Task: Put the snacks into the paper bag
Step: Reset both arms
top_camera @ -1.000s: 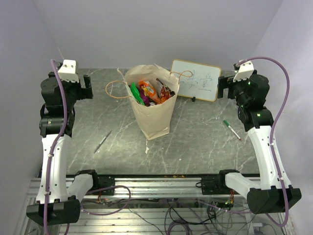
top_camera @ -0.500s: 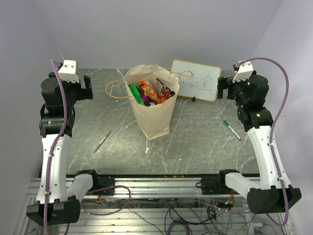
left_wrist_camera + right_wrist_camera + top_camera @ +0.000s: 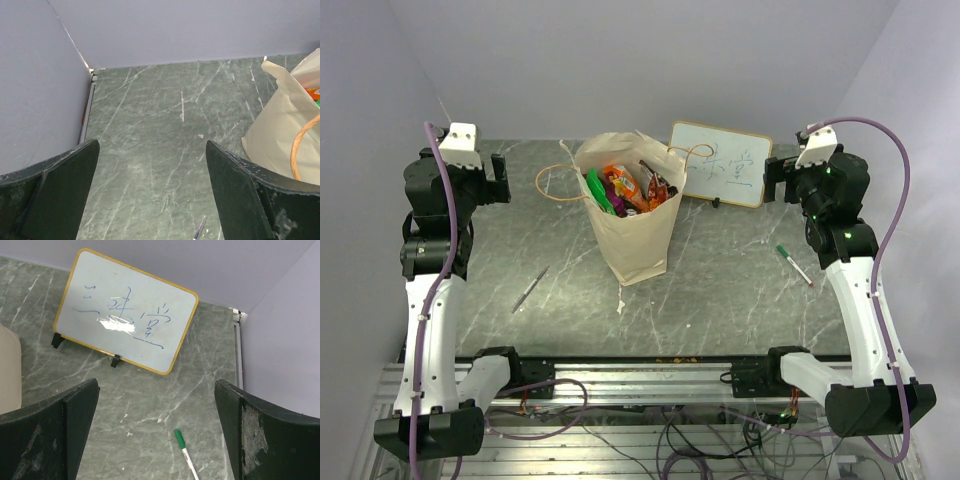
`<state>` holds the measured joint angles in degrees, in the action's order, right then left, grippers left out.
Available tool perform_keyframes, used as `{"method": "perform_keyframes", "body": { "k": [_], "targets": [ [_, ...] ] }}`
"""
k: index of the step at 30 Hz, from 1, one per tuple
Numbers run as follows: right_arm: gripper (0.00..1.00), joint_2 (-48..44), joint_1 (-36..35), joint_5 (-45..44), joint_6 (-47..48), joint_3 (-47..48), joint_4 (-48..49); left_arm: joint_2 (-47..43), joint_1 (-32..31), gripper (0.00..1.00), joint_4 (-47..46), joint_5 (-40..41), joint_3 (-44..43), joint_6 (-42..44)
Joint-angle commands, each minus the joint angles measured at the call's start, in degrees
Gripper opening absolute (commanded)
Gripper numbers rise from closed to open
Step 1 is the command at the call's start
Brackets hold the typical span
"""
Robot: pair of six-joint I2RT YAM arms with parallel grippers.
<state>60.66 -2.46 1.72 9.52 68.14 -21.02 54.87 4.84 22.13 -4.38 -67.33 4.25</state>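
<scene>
I log: left pincer point(image 3: 152, 150), right pincer point(image 3: 156, 385) released; tall cream-tan paper bag point(image 3: 638, 240), snack-filled, might topple if clipped.

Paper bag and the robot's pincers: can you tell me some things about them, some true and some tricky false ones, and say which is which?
1. The snacks are inside the paper bag. True.
2. The paper bag lies flat on its side. False: it stands upright, its top open.
3. The left pincer is open and holds nothing. True.
4. The right pincer is squeezing the green-capped pen. False: that pincer is open and empty, and the pen lies on the table.
5. The whiteboard is blank. False: it has blue writing on it.
</scene>
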Motion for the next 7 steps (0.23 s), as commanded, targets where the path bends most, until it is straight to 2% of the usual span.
{"method": "perform_keyframes", "body": {
  "k": [1,7],
  "targets": [
    [1.00,-0.9,0.3,0.0,0.3,-0.3,0.4,0.0,0.5,0.98,-0.9,-1.4,-0.4,-0.2],
    [1.00,-0.8,0.3,0.0,0.3,-0.5,0.4,0.0,0.5,0.98,-0.9,-1.5,-0.3,-0.3]
  ]
}}
